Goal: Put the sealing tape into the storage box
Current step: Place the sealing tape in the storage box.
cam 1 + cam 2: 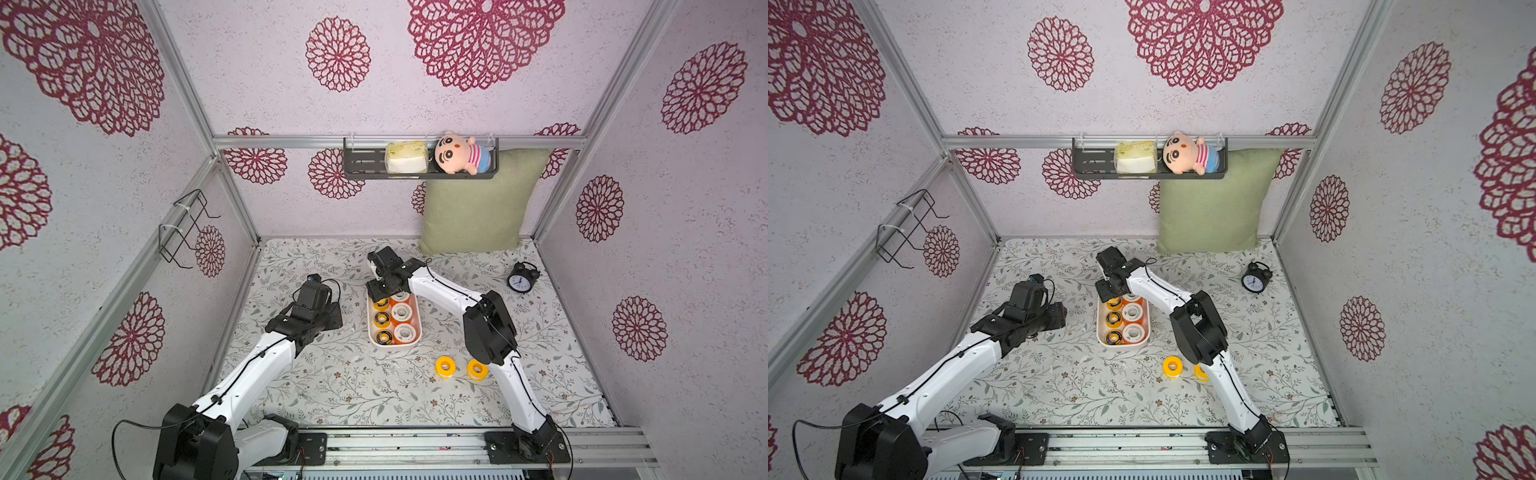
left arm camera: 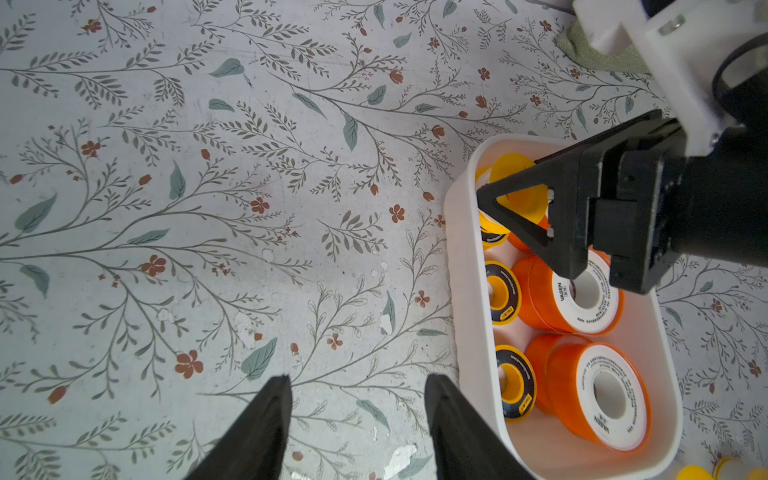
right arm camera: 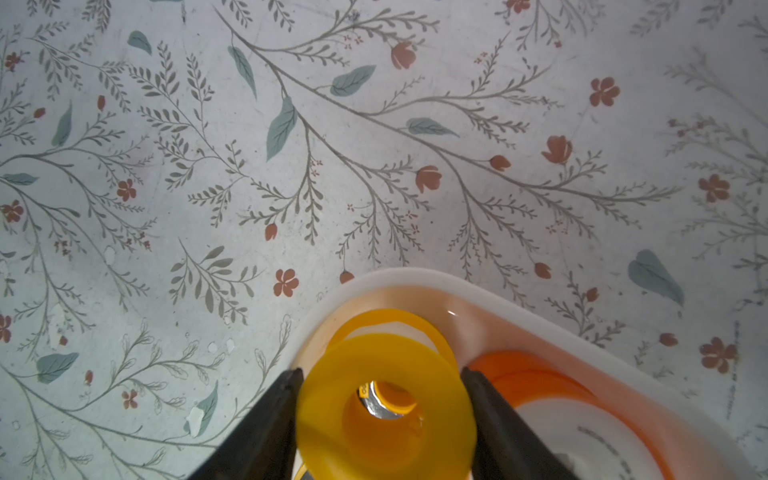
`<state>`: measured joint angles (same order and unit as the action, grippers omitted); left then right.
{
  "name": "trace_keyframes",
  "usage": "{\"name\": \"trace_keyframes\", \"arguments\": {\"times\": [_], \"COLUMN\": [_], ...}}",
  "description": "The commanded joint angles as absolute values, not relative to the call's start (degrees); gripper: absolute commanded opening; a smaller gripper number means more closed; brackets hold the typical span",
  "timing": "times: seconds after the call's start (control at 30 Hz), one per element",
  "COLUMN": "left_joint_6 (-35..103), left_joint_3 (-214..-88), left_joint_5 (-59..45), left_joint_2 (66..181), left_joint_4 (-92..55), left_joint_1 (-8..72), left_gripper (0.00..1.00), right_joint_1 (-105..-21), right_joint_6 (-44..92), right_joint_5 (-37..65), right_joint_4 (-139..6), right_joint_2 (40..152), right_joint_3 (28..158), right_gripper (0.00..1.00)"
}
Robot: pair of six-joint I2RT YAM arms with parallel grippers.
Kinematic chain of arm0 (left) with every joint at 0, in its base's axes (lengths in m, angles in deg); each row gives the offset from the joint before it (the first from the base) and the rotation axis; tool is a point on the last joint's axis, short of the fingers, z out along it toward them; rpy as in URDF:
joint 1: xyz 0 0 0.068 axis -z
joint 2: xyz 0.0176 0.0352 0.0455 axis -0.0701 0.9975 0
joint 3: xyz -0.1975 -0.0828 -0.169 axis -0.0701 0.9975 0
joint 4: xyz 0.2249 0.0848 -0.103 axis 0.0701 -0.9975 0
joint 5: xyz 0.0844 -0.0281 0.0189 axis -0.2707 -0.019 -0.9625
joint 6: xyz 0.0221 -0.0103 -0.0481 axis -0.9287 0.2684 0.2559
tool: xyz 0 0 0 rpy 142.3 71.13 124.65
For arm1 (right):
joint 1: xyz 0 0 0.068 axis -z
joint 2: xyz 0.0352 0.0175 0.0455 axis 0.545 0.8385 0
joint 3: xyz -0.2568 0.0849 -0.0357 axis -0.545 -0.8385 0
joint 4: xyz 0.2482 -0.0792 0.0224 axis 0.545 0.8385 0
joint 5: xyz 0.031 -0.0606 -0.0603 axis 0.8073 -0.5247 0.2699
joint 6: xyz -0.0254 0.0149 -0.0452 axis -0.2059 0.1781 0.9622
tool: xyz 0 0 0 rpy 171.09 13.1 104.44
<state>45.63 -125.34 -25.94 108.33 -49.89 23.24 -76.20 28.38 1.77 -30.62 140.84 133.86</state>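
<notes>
The white storage box (image 1: 417,332) (image 1: 1100,332) sits mid-table. It holds orange sealing tape rolls with white faces (image 1: 402,312) (image 2: 586,299) and yellow rolls with black faces (image 1: 382,319) (image 2: 503,297). Over the box's far end, my right gripper (image 1: 380,297) (image 3: 380,370) is opening around an all-yellow roll (image 3: 332,415) (image 2: 509,166), one finger at each side. Two more yellow rolls (image 1: 445,367) (image 1: 476,369) lie on the table right of the box's near end. Left of the box, my left gripper (image 1: 332,316) (image 2: 357,377) is open with nothing between its fingers.
A green pillow (image 1: 478,203) leans on the back wall. A black alarm clock (image 1: 519,281) stands at the right. Above the pillow, a black wall shelf (image 1: 365,166) carries a plush doll and a pack. A wire rack (image 1: 187,228) hangs on the left wall.
</notes>
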Motion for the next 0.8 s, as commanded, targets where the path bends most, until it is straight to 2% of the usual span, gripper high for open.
{"name": "trace_keyframes", "arguments": {"times": [0.0, 0.77], "left_joint_6": [44.76, 44.67], "left_joint_3": [-126.0, -126.08], "left_joint_5": [-25.83, -25.44], "left_joint_2": [108.62, 108.96], "left_joint_4": [-49.28, -49.28], "left_joint_1": [22.65, 22.56], "left_gripper": [0.59, 0.59], "right_joint_1": [-76.35, -76.37], "right_joint_6": [29.47, 29.56], "right_joint_5": [0.55, 0.42], "right_joint_4": [-29.16, -28.97], "right_joint_2": [141.48, 139.47], "right_joint_3": [136.05, 135.82], "right_gripper": [0.64, 0.72]}}
